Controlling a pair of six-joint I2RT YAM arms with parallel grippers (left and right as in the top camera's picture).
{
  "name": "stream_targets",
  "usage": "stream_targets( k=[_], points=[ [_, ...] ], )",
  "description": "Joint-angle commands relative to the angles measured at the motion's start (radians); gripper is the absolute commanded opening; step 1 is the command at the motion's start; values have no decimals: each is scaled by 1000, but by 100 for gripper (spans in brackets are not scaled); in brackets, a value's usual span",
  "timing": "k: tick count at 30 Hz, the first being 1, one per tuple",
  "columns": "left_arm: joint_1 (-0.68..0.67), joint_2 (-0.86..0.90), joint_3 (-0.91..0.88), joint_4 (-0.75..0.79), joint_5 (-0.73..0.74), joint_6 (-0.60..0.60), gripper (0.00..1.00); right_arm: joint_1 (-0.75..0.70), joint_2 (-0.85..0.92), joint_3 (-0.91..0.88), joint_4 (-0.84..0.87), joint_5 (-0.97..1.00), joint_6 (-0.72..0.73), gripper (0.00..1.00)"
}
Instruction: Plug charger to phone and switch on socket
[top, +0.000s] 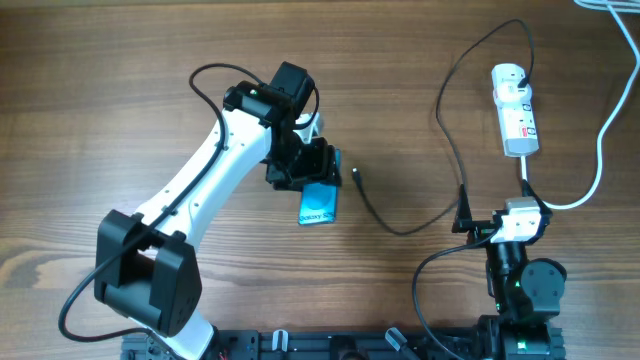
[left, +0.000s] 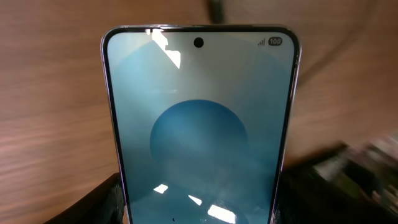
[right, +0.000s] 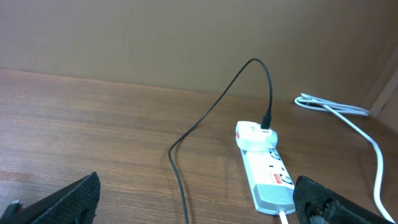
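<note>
Two steps outstanding: plug-in, switch-on

One cyan-screened rectangular smartphone (top: 320, 206), mid-table, clamped in left gripper (top: 316, 188). One thin black charger cable (top: 403, 232): tip loose just beside it, other end in one white power strip (top: 514, 110). Right gripper (right: 196, 202) splayed, empty; next needs it fetching that tip.

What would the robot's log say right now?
left pincer: holds phone | right pincer: open, empty | charger: not in phone | socket: untouched

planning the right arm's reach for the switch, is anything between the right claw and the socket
Only the socket's own white lead, running from its near end toward the right claw. The charger cable lies off to its left.
</note>
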Motion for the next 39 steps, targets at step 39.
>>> stream_targets(
  k=[39],
  points=[
    [240,-21,24,50,630,-259,49,1,227,449,-413,-826,805,99]
  ],
)
